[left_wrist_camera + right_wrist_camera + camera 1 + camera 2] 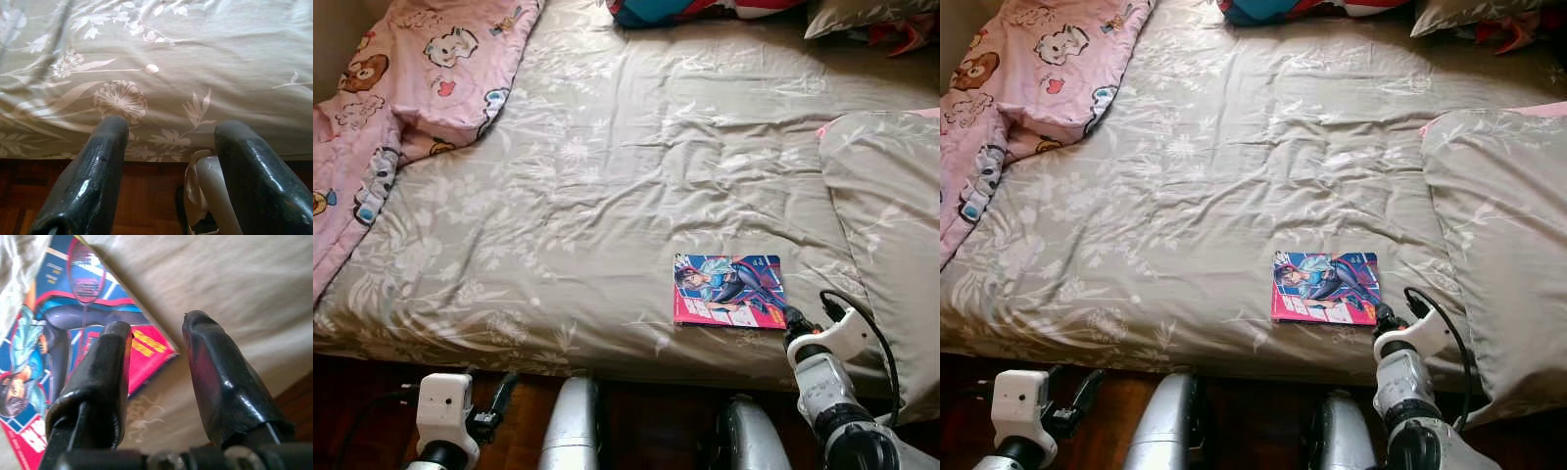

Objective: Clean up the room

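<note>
Head stereo pair looking down on bed (607, 176), wrist cameras close along tools, facing bedsheet

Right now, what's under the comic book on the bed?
The comic book lies flat on the floral bedsheet, right gripper open at its corner. Anything beneath its cover is hidden.

My view of a bed (607, 176) in wrinkled grey floral sheet, comic book (729, 290) flat near its front edge, pink cartoon blanket (401, 88) far left, grey pillow (886, 225) right
</note>
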`<state>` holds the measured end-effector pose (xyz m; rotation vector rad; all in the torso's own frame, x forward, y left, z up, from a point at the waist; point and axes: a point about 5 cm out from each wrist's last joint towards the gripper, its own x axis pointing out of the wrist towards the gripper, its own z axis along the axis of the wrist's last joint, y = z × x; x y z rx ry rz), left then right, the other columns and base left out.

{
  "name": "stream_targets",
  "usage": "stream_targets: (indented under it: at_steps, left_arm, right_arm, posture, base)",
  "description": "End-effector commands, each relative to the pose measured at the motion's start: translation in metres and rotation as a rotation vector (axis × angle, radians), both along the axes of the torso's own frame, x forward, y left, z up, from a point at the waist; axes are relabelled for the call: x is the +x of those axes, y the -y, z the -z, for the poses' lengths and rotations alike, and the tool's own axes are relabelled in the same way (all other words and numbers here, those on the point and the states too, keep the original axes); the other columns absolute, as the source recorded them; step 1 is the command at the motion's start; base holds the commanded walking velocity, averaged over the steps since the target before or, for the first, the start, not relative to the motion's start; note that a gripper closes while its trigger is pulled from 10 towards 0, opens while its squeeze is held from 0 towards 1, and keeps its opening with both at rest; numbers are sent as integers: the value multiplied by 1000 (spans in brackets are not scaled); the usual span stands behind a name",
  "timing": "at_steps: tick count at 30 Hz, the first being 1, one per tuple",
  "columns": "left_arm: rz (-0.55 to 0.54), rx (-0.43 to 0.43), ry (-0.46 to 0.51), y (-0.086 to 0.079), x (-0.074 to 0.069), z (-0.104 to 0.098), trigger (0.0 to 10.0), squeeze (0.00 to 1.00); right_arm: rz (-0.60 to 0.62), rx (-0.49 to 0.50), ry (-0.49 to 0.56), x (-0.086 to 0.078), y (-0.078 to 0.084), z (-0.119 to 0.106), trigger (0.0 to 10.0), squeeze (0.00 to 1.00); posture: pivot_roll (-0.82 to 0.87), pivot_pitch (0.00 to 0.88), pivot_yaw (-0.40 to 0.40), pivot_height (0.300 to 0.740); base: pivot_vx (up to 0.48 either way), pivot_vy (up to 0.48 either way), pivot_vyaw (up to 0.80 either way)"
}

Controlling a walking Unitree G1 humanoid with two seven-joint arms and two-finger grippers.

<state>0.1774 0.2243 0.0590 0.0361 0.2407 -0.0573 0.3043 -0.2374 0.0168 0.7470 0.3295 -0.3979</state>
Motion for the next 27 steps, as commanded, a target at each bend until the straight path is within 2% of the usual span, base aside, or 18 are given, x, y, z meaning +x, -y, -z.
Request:
stream_targets:
  at_steps: [1, 2, 3, 4, 6, 9, 12, 14, 15, 16, 18, 20, 22, 23, 27]
  left_arm:
    - [-53, -12, -69, -8, -6, 19, 10000, 0]
    - [-57, -14, -72, -8, -6, 20, 10000, 0]
    - [-73, -26, -80, -9, -4, 24, 10000, 0]
    - [-98, -42, -92, -10, -1, 30, 10000, 0]
    - [-107, -46, -95, -10, -1, 32, 10000, 0]
    - [-121, -62, -115, -8, 8, 45, 10000, 0]
    - [-123, -65, -122, -7, 11, 49, 10000, 0]
    - [-127, -69, -128, -7, 14, 54, 10000, 0]
    - [-130, -69, -135, -7, 21, 59, 10000, 0]
    - [-130, -69, -135, -7, 21, 59, 10000, 0]
    - [-137, -67, -146, -9, 28, 65, 10000, 0]
    - [-141, -66, -154, -10, 32, 68, 10000, 0]
    - [-134, -56, -177, -10, 35, 73, 10000, 0]
    - [-136, -52, -208, -11, 37, 79, 10000, 0]
    - [-140, -46, -268, -11, 34, 90, 10000, 0]
  right_arm:
    - [-45, -53, -64, -18, -2, 18, 10000, 0]
    - [-54, -63, -68, -19, -3, 19, 10000, 0]
    - [-106, -119, -77, -21, -4, 21, 10000, 0]
    - [-198, -218, -78, -25, -7, 23, 10000, 0]
    - [-225, -247, -73, -27, -7, 24, 10000, 0]
    - [-262, -332, 51, -35, 2, 19, 10000, 0]
    - [-236, -345, 75, -40, 8, 19, 10000, 0]
    - [-215, -358, 62, -48, 14, 23, 10000, 0]
    - [-229, -360, 32, -57, 14, 30, 10000, 0]
    - [-229, -360, 32, -57, 14, 30, 10000, 0]
    - [-226, -333, -29, -72, 12, 43, 10000, 0]
    - [-230, -314, -61, -78, 8, 50, 10000, 0]
    - [-286, -326, -102, -86, 0, 58, 10000, 0]
    - [-295, -306, -141, -96, -6, 66, 10000, 0]
    - [-274, -270, -221, -114, -10, 80, 10000, 0]
  posture:
    - [228, 258, 67, 633]
    - [228, 258, 67, 633]
    - [215, 234, 53, 633]
    - [207, 220, 45, 633]
    - [207, 220, 45, 633]
    - [164, 149, 19, 633]
    - [151, 127, 16, 638]
    - [139, 93, 11, 648]
    - [127, 49, 5, 658]
    - [127, 49, 5, 658]
    - [116, 16, 3, 673]
    - [103, 0, 1, 683]
    - [85, 0, 6, 693]
    - [70, 0, 9, 703]
    - [52, 0, 19, 728]
  base:
    - [0, 0, 0]
    - [0, 0, 0]
    - [0, 0, 0]
    - [0, 0, 0]
    - [0, 0, 0]
    - [0, 0, 0]
    - [0, 0, 0]
    - [0, 0, 0]
    - [0, 0, 0]
    - [0, 0, 0]
    - [0, 0, 0]
    - [0, 0, 0]
    - [0, 0, 0]
    - [0, 0, 0]
    - [0, 0, 0]
